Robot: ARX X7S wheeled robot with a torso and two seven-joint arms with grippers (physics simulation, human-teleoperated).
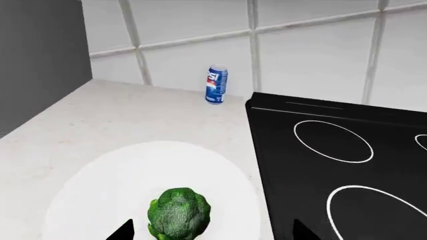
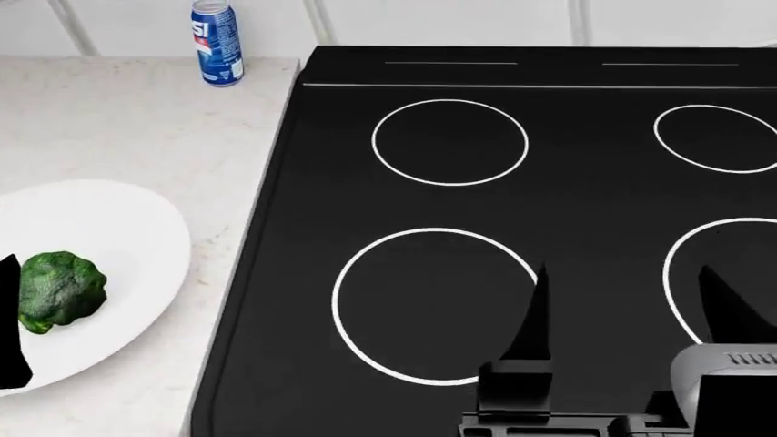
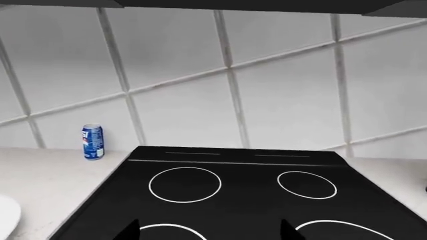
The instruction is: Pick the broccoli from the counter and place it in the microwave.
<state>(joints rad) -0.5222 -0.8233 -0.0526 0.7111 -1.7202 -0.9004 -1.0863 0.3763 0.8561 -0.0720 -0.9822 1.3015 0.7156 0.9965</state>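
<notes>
Bumpy broccoli, glossy stove top

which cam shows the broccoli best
The left wrist view: the broccoli sits near centre on the white plate, unobstructed. The head view shows it small at the edge, beside a dark left gripper finger. The right wrist view misses it.

Dark green broccoli, white plate, speckled off-white counter, blue can, black stove with white rings.
</notes>
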